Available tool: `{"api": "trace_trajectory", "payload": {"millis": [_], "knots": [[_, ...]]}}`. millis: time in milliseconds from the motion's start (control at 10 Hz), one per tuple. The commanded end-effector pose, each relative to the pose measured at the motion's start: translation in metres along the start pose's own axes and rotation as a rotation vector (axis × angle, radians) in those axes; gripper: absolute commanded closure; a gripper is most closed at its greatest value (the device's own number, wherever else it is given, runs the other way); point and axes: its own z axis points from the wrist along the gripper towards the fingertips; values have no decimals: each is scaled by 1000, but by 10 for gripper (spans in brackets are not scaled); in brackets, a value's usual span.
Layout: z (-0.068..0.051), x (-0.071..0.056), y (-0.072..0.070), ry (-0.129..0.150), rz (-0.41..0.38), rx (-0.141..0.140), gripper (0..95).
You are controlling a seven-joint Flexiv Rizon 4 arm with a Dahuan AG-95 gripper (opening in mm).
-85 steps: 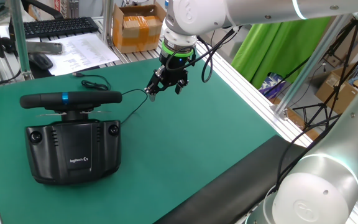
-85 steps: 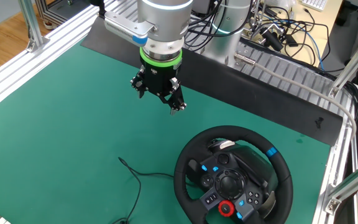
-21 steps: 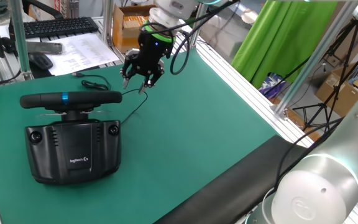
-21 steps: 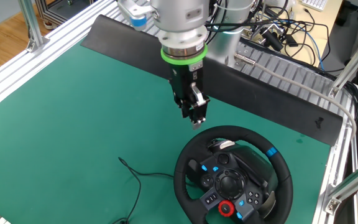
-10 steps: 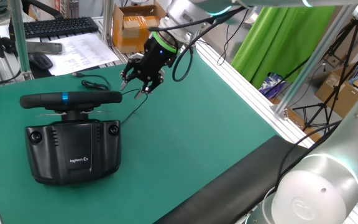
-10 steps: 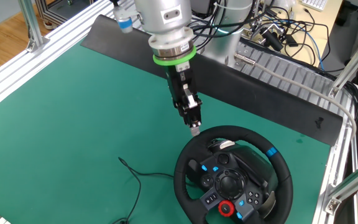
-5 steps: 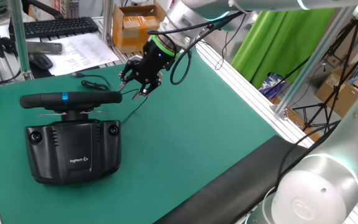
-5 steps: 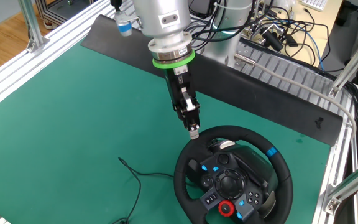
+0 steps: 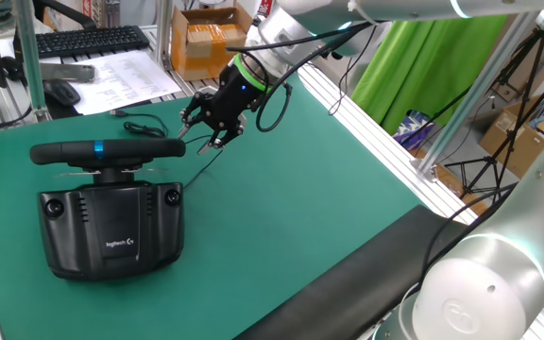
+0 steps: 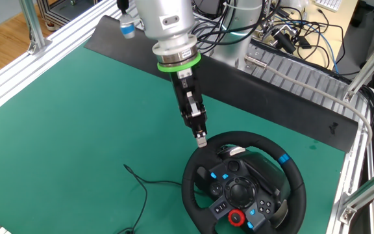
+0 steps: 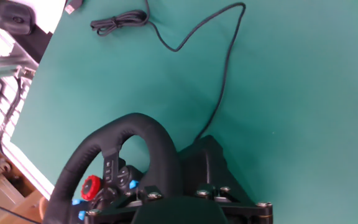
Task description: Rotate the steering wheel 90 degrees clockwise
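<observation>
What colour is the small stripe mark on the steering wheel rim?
Blue, on the black steering wheel; the other fixed view shows it best.

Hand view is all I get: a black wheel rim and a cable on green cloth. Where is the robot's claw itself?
Observer: The gripper hangs tilted, just beside the steering wheel, at the rim's edge nearest the arm.
Operator: Is it holding anything?
Observer: No. In one fixed view its two fingers stand apart with nothing between them, close to the rim's end.
Operator: Any mark on the wheel that shows how far it is turned?
Observer: Yes, a blue stripe sits at the top middle of the rim, straight above the black base.
</observation>
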Motion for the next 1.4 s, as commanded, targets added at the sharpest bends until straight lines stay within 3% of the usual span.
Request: {"api": "trace_trajectory", "payload": {"millis": [100,500,700,900,1300,1400], "knots": [[1,8,3,18,51,-14,570],[9,13,4,19,89,-21,570],[10,14,5,38,131,-72,570],[10,15,5,34,128,-84,950],[9,13,6,31,118,-82,950],[8,14,7,18,101,-71,950]]}}
